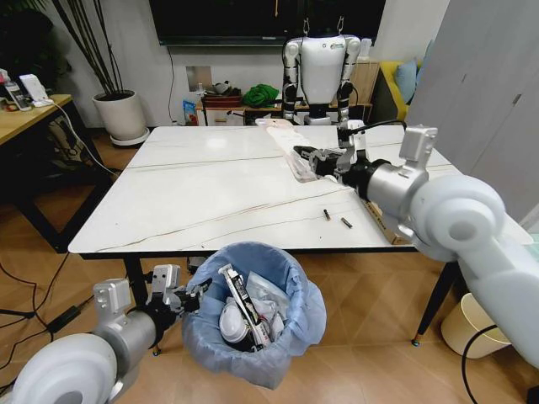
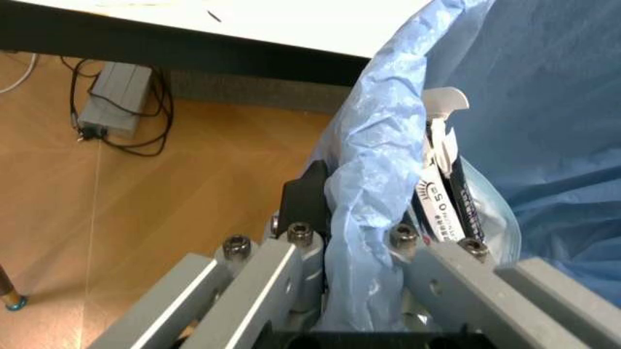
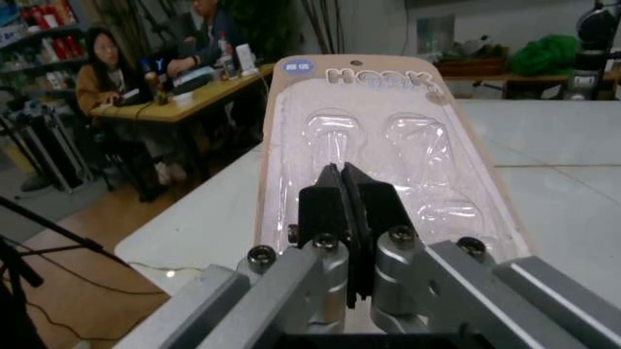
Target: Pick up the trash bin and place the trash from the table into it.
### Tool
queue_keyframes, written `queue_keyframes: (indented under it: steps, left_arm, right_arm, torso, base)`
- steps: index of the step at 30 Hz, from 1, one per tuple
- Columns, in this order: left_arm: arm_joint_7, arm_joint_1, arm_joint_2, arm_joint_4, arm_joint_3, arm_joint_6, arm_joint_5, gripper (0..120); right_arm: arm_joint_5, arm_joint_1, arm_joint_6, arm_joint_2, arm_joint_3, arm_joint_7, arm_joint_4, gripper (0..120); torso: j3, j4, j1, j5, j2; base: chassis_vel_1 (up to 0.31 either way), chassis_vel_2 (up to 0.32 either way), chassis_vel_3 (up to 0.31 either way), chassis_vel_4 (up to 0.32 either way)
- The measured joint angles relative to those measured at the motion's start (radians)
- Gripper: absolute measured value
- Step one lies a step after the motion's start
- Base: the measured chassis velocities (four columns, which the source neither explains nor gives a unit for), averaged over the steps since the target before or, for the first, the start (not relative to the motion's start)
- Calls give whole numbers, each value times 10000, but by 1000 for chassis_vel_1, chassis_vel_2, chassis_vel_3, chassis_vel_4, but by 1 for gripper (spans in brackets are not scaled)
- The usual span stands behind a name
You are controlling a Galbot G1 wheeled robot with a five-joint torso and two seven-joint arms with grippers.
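The right claw point(image 1: 310, 160) is clamped narrow on the near end of a long blister pack point(image 3: 379, 145), a pinkish card printed "HOOK" with clear plastic bubbles, so nearly all of the pack juts out ahead of the fingertips over the marble-look desk point(image 1: 202, 189). In the head view the pack is well clear of the desk, though this is hard to tell from this angle. Well below and back from that claw, the left claw point(image 1: 187, 301) pinches the blue-bagged rim of the trash bin point(image 1: 253, 324), one finger point(image 2: 305, 193) outside the bag and the other inside, holding the bin beside the desk's front edge. The bin already holds a dark-and-white toothpaste box point(image 1: 244, 305) and crumpled white paper point(image 1: 268, 296). The chief risk is the end-on pinch: a long, stiff pack held by one short edge can swivel or slide from the pads when swung, and its far end could catch the desk edge or the bin rim on the way over. It is also longer than the bin mouth looks wide, so released flat it may bridge the rim and tip out. The left hold may be mostly on bag film, which could let the bin sag. Two small dark bits point(image 1: 337, 218) lie on the desk below the right claw.
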Motion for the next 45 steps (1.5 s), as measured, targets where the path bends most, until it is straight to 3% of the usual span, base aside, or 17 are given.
queue_keyframes:
  steps: [11,24,33,36,37,45]
  left_arm:
    - [-400,-131,-3,35,0,0,-296,3]
    - [-579,-429,155,154,119,0,-567,3]
    - [-604,-565,157,226,253,0,-594,3]
    - [-604,-651,163,327,302,0,-607,3]
    - [-727,-1008,313,489,467,0,-848,3]
    - [-2097,-2735,486,863,1420,0,-2329,3]
  right_arm:
    - [827,-1302,143,-794,677,-112,1910,0]
    - [-459,-3876,164,-996,644,-1137,1896,0]
    - [-508,-3415,215,-986,689,-1392,1869,0]
    - [-664,-2920,426,-983,697,-2129,1862,0]
    - [-1043,-2747,657,-1016,581,-3069,1859,0]
    - [-1358,-2846,685,-1114,222,-3554,1851,0]
  torso:
    - [-1,0,-1,-2,1]
    - [0,-1,0,0,0]
    - [0,0,0,0,0]
    - [1,2,0,-1,0]
    - [1,2,0,-2,0]
    - [1,-2,3,-1,0]
  base:
    - [0,0,0,0]
    - [0,0,0,0]
    - [0,0,0,0]
    - [0,0,0,0]
    - [0,0,0,0]
    - [0,0,0,0]
